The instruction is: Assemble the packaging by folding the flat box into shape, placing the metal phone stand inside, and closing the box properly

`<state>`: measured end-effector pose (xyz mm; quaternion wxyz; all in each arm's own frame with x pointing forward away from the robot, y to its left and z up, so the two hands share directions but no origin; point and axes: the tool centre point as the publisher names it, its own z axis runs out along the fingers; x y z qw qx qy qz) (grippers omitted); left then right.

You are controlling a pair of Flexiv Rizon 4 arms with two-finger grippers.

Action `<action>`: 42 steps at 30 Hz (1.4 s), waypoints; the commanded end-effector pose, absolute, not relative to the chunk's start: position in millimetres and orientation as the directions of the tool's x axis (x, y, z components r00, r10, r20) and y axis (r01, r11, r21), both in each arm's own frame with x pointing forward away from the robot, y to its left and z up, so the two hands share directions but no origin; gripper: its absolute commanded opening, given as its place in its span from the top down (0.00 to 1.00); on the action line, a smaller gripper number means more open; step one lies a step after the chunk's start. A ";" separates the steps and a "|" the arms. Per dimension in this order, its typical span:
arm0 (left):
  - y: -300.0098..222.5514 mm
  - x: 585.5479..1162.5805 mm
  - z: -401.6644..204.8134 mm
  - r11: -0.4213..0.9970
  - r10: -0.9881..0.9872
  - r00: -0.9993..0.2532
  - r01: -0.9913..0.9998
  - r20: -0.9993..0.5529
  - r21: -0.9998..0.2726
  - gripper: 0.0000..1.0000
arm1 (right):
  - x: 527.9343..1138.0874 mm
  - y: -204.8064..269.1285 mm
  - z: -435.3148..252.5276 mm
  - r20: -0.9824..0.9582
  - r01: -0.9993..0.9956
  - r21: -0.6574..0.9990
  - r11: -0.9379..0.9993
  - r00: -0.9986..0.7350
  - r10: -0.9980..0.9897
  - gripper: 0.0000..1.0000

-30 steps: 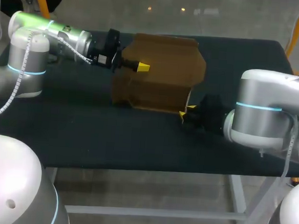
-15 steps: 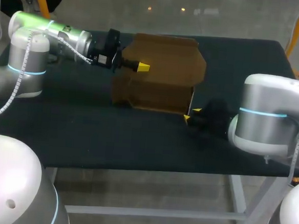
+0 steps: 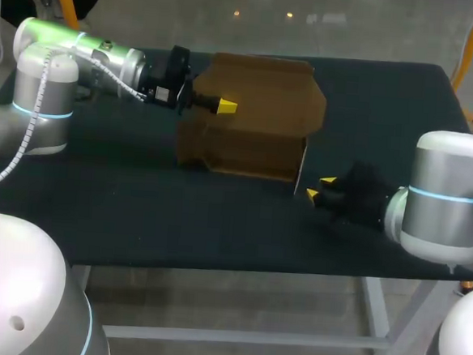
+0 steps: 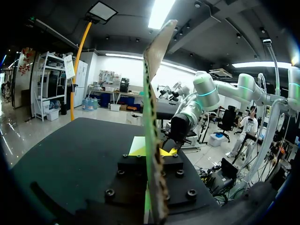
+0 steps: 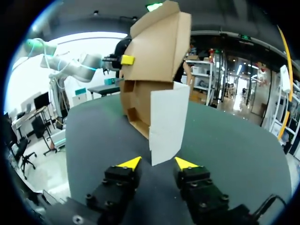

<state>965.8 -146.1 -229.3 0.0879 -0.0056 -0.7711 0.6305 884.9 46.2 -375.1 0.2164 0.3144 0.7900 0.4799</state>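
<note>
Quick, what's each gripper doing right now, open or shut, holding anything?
Left gripper: shut on a panel of the brown cardboard box.
Right gripper: open, holding nothing.

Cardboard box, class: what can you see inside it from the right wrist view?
Only bare brown inner walls show inside the cardboard box; nothing lies in the visible part. Its white flap covers the rest.

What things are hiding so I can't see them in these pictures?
- Phone stand: in no view; the walls of the cardboard box hide its inside.
- Left gripper, head view: one finger is behind the box's raised flap.
- Left wrist view: the flap, edge-on, covers part of the table ahead.
</note>
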 end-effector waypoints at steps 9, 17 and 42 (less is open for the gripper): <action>-145.8 965.7 -230.8 0.204 0.122 -0.984 -0.102 0.128 -0.974 1.00 | 899.5 24.0 -363.2 -0.010 0.233 0.880 0.414 -0.862 0.507 0.49; -145.8 965.7 -230.8 0.204 0.122 -0.984 -0.102 0.128 -0.974 1.00 | 914.8 29.3 -363.8 0.011 0.191 0.890 0.413 -0.916 0.401 0.43; -145.8 965.7 -230.8 0.204 0.122 -0.984 -0.102 0.128 -0.974 1.00 | 950.7 67.6 -372.3 0.012 0.119 0.891 0.437 -0.971 0.240 0.47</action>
